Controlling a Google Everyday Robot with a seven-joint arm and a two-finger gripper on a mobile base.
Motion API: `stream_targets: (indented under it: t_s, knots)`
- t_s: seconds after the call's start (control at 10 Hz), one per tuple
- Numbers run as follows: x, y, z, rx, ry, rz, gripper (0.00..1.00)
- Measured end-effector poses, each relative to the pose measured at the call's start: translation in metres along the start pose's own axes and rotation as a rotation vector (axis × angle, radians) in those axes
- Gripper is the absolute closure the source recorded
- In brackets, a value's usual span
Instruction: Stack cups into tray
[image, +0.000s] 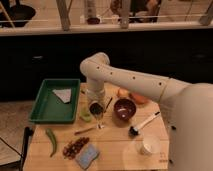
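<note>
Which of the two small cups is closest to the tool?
The dark greyish cup, right at the tool; the pale green cup sits beside it, toward the tray.

Dim warm light, wooden table (118, 151), dark cabinet front (50, 57) behind, pale floor (12, 125) at left

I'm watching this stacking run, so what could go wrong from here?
The claw, shut and raised beside the green tray, seems to pinch the dark cup; it could slip out. The pale green cup sits close beside it and may get knocked. The pale scrap in the tray could tip a stack.
</note>
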Motion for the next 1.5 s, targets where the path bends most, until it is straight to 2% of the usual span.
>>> stream_targets:
  t_s: [0.4,0.8,1.5]
  knots:
    - [0.008,-0.03,-0.003,0.009,0.018,-0.07,1.0]
    - [0.014,-0.051,-0.004,0.031,0.028,-0.11,1.0]
    - [0.035,-0.051,0.009,0.044,0.015,-0.078,1.0]
